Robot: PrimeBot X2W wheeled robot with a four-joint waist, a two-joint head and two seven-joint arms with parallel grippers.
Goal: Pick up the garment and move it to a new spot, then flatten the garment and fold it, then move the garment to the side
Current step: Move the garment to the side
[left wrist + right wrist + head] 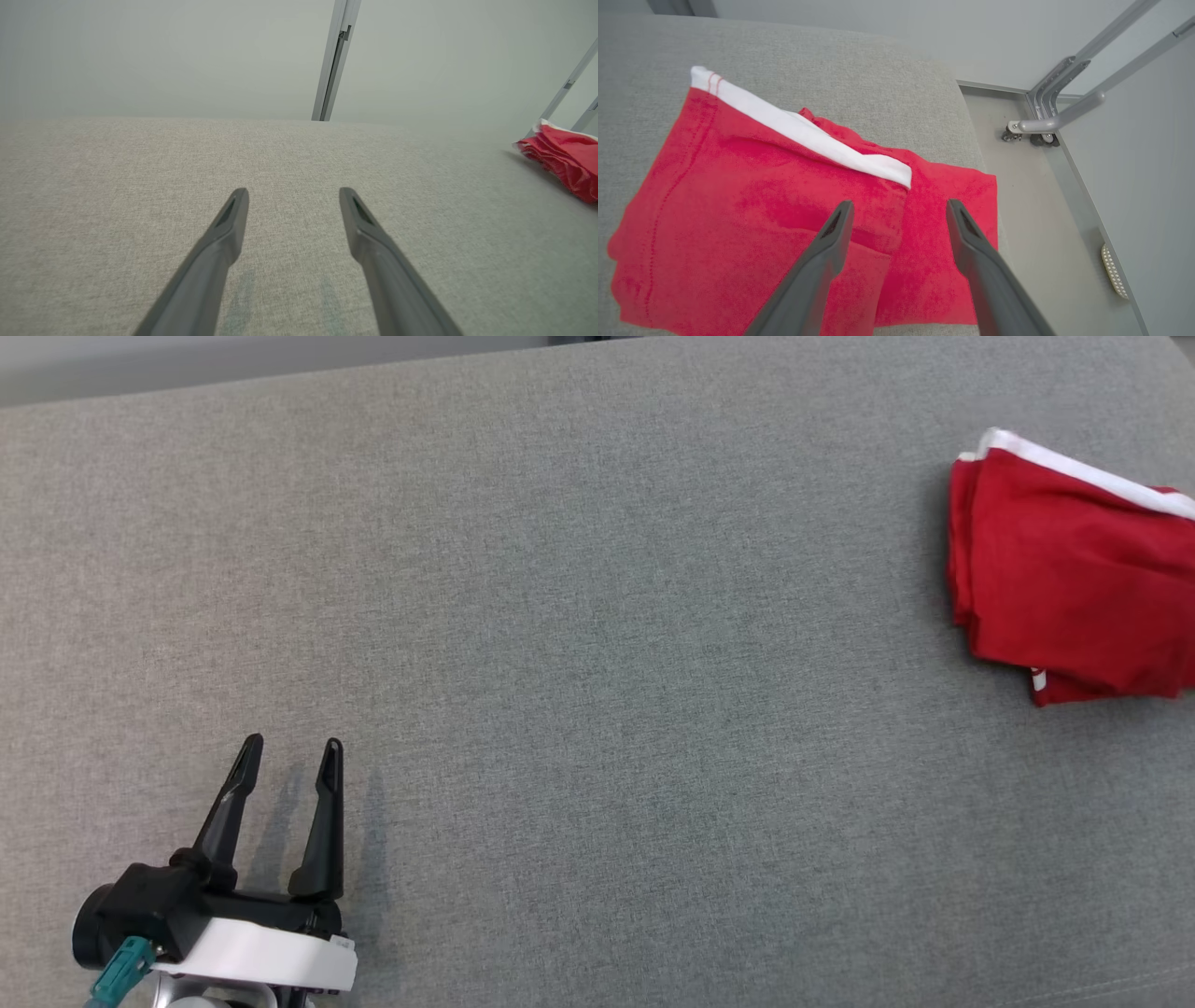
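Red cloth folded, lying at side of gray cushion. Job looks nearly done. Right pincer wide above cloth, holding nothing. Left pincer wide, empty.

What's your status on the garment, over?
Left hand open, over the grey cushion. Right hand open, above the red garment. Garment folded, lying near the cushion's right edge. No obstacle seen.
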